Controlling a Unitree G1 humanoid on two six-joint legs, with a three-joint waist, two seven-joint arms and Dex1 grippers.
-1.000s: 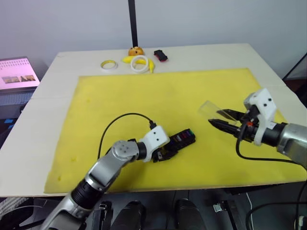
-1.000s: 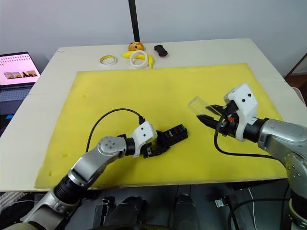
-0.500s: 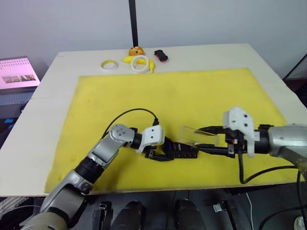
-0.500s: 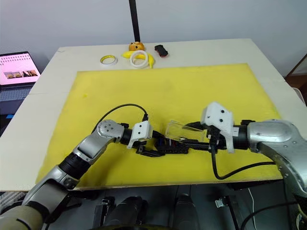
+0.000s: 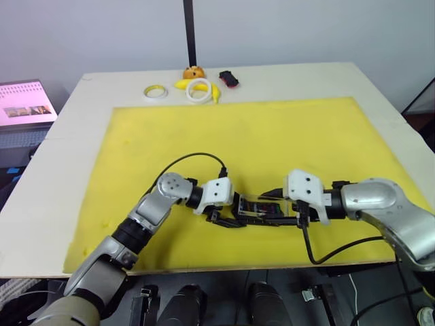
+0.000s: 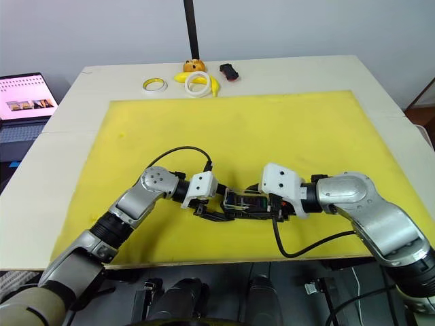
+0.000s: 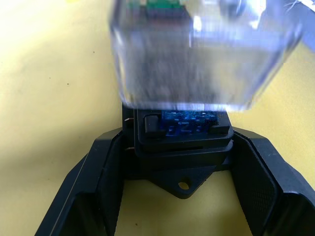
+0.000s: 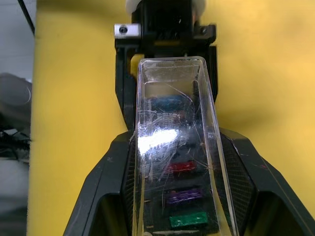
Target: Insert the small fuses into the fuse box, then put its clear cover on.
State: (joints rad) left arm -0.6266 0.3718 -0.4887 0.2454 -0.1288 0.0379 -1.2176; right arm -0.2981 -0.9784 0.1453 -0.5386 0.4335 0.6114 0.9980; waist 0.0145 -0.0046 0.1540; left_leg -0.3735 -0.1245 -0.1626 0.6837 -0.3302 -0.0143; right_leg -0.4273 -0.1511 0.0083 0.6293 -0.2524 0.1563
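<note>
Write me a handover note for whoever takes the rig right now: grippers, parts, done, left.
Left gripper: shut on the end of the fuse box, bracing it on the yellow mat.
Right gripper: shut on the clear cover, holding it over the fuse box, lengthwise in line with it.
Small fuses: blue, red, purple and green ones sit in the slots under the cover; no loose fuses visible on the mat.
Done: fuses appear inserted; cover brought over the box.
Left: the cover is not yet seated. Press it home, check it, then release both grippers.
</note>
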